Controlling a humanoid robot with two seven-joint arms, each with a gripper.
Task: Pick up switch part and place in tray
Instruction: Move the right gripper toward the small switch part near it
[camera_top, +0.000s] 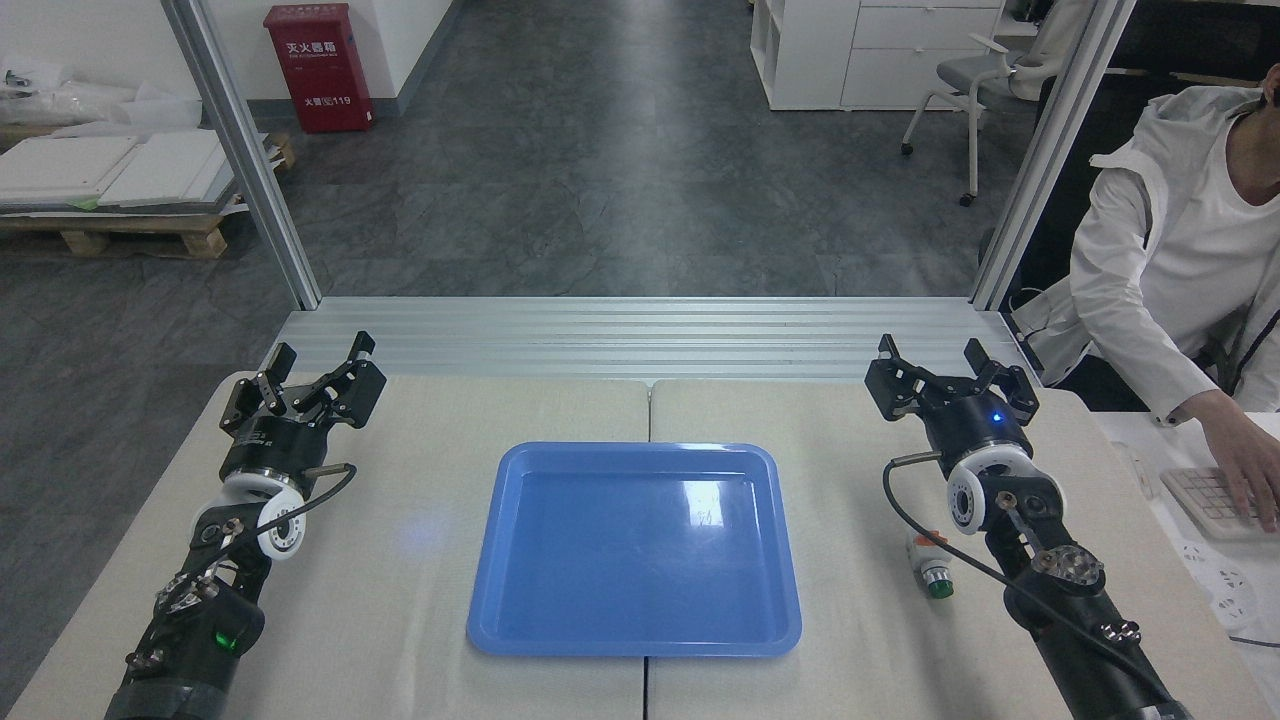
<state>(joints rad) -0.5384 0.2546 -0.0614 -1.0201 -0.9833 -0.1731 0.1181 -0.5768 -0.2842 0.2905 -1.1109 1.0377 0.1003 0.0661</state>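
The switch part (930, 563) lies on the counter (420, 560) toward its right edge, just beside the right arm's wrist and partly tucked behind it, with the green button end pointing at the near edge and the orange block at the far end. It looks small, rigid and light — hard plastic with a metal collar, so no give under pressure and probably a bit slick on the round button. The flat-sided white-grey body between orange block and collar seems the sound place to pinch; the round button end would likely roll or squirt out.

The right gripper (948, 375) hovers well beyond the switch, near the far right corner, its fingers spread and holding nothing. The left gripper (318, 375) sits near the far left corner, fingers also parted and empty.

The blue tray (500, 560) rests at the counter's middle, nothing in it, well apart from the switch with bare surface between — open room for a short carry. Its raised rim must be cleared on the way in (a low sweep would catch it). The tight spots are the right arm's own cable (900, 510) looping close by the switch, and a person's hand (1245, 465) at a keyboard (1205, 500) past the right edge.
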